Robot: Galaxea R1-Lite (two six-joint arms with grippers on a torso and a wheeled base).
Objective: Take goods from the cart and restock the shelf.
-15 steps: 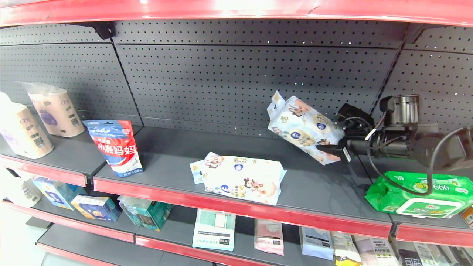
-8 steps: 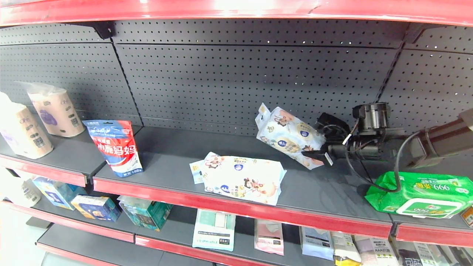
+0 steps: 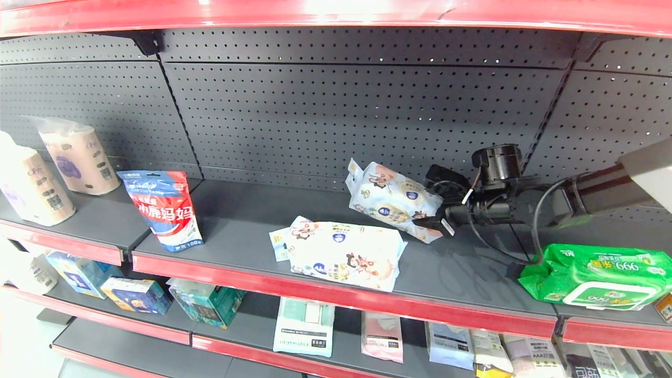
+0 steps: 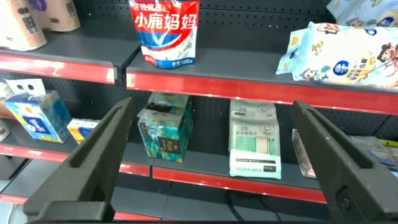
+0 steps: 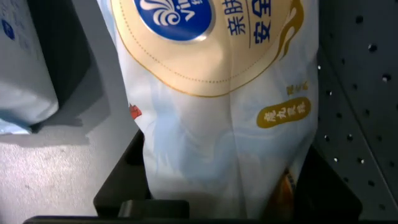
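Note:
My right gripper [image 3: 431, 224] is shut on a white cartoon-printed wipes pack [image 3: 392, 201], held tilted just over the middle shelf board [image 3: 247, 220] near the pegboard back. In the right wrist view the pack [image 5: 224, 118] sits between both fingers [image 5: 121, 190], with the gripper [image 5: 224, 196] clamped on its lower end. A matching pack [image 3: 346, 254] lies flat at the shelf's front edge, in front and to the left of the held one. My left gripper [image 4: 211, 168] hangs open and empty, low in front of the shelves, facing the lower tiers.
A red-blue pouch [image 3: 165, 210] stands at the shelf's left end, tissue rolls [image 3: 79, 155] farther left. A green wipes pack [image 3: 598, 275] lies at the right under my right arm. Boxes and packets [image 4: 163, 127] fill the lower shelf. Bare board lies between the pouch and the packs.
My right arm has carried the held pack to the left and lower, from beside the shelf upright down close to the board behind the lying pack.

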